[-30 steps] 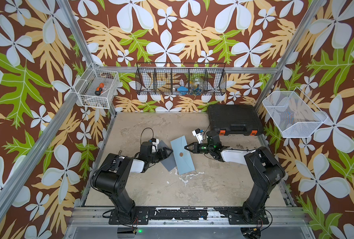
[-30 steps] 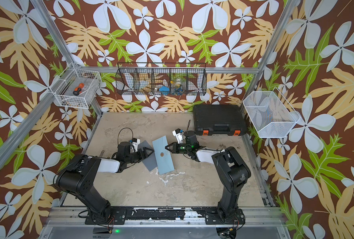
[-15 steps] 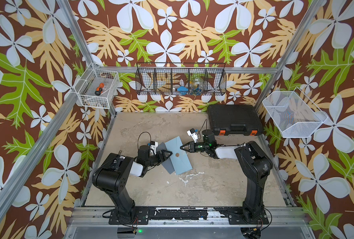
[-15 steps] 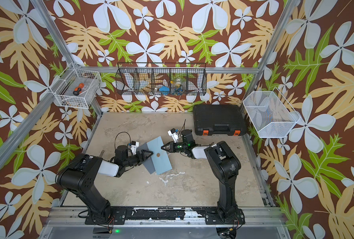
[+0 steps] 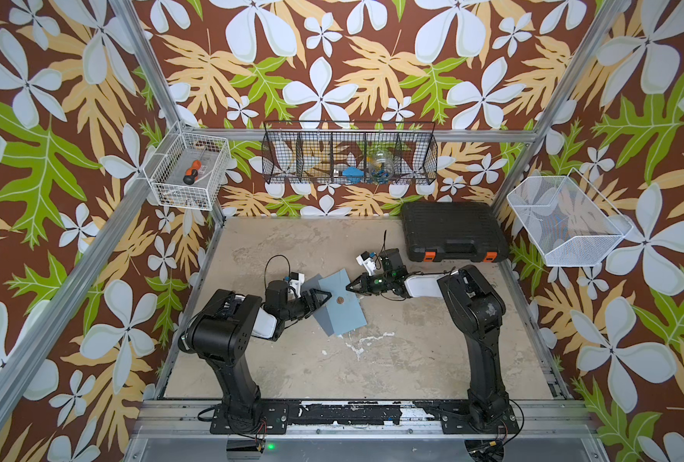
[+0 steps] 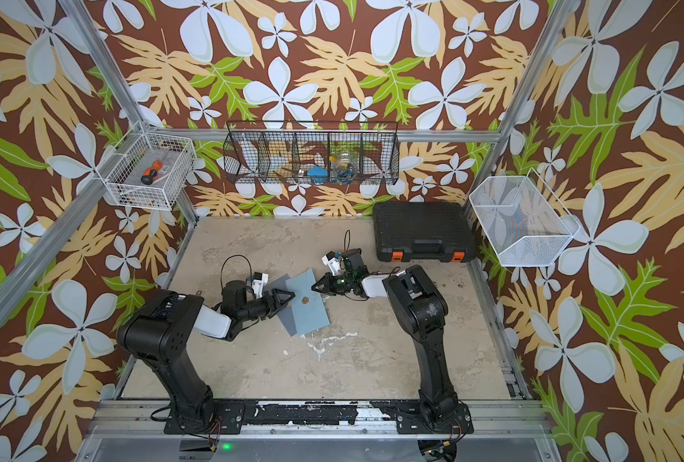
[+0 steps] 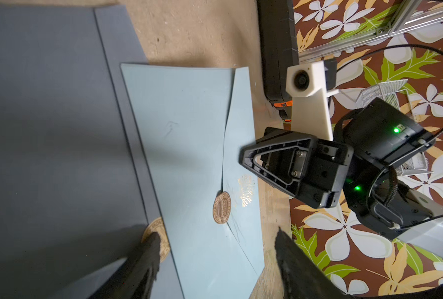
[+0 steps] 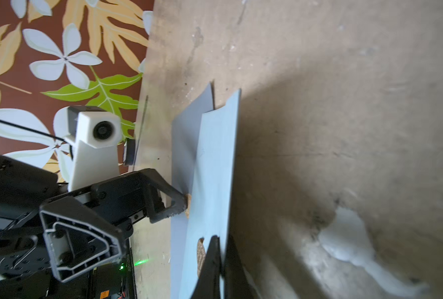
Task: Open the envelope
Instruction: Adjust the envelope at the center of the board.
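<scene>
My right gripper (image 8: pixel 221 242) clenched on the edge of the pale blue paper envelope (image 5: pixel 344 312), my left gripper (image 7: pixel 216 234) released, jaws spread astride it, dark grey paper envelope (image 7: pixel 46 129) underneath

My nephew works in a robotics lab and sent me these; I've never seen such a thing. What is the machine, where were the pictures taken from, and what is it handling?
These are two black robot arms fixed at the table's front edge, each ending in a two-fingered gripper. Two pictures look down from overhead, side by side like eyes; two come from cameras on the arms' wrists. On the table a light blue envelope with a round brown seal lies partly over a darker grey envelope; a black tool case sits at the back. The left gripper is open, fingers spread either side of the light blue envelope. The right gripper is shut, its tip at that envelope's edge; whether it pinches paper is unclear.
</scene>
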Available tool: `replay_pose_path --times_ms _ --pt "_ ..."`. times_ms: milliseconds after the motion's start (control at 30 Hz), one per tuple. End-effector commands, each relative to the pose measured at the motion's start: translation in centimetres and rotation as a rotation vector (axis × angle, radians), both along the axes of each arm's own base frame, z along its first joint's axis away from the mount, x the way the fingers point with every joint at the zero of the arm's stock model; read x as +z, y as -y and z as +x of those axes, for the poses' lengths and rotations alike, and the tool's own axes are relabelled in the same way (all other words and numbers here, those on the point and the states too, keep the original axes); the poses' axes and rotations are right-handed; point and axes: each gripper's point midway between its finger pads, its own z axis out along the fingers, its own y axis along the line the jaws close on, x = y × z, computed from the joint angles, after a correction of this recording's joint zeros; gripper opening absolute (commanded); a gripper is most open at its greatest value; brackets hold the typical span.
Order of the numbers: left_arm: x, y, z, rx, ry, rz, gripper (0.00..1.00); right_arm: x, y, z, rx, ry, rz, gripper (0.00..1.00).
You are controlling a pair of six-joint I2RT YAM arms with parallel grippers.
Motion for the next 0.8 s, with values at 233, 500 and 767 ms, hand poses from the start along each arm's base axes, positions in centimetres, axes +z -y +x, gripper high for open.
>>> replay_pose_path --times_ms 233,500,767 --pt "-4.9 1.9 -4.3 -0.068 -0.201 0.121 0.73 -2.9 3.6 -1.7 -0.081 -0.044 -0.233 0.0" --pt "-4.6 2.7 -5.2 -0.085 -0.196 0.144 0.73 -3.4 5.5 -3.0 -0.113 -0.021 -0.362 0.0" --pt "-2.3 2.3 -4.4 -0.053 -0.132 0.16 0.76 -3.8 4.5 -3.5 -0.083 -0.008 -0.396 0.0"
